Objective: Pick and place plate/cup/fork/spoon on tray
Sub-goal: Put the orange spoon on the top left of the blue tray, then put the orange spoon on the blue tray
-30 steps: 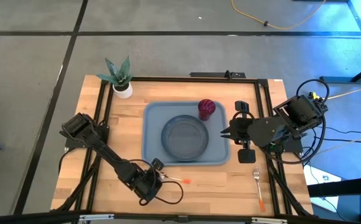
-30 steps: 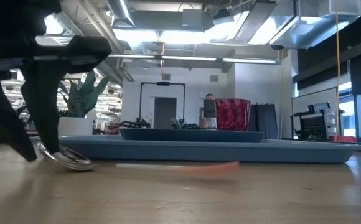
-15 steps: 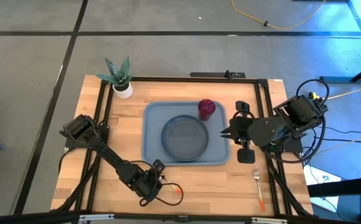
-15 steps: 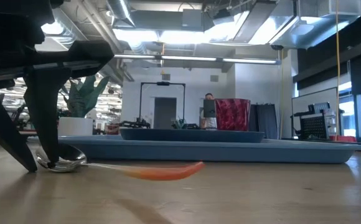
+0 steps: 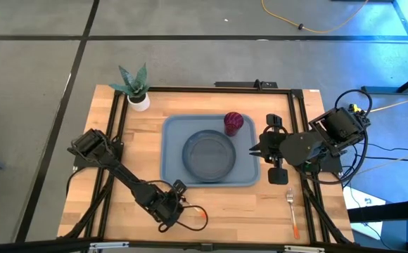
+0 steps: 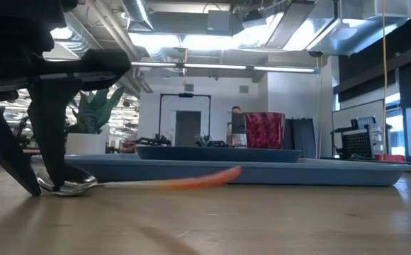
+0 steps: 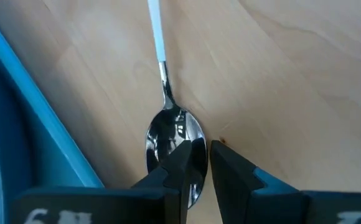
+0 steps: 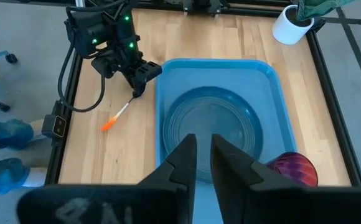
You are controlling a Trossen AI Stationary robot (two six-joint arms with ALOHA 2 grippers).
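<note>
From above I see the left gripper (image 5: 176,204) at the table's 6 o'clock edge, hiding the spoon (image 7: 171,134) bowl; my left wrist view shows its fingers slightly parted at that bowl. The right gripper (image 5: 255,149), pressed nearly together, waits at the tray's (image 5: 172,133) 3 o'clock.

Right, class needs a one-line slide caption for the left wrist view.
Left gripper slightly open at the spoon bowl on the table, beside the tray edge.
</note>
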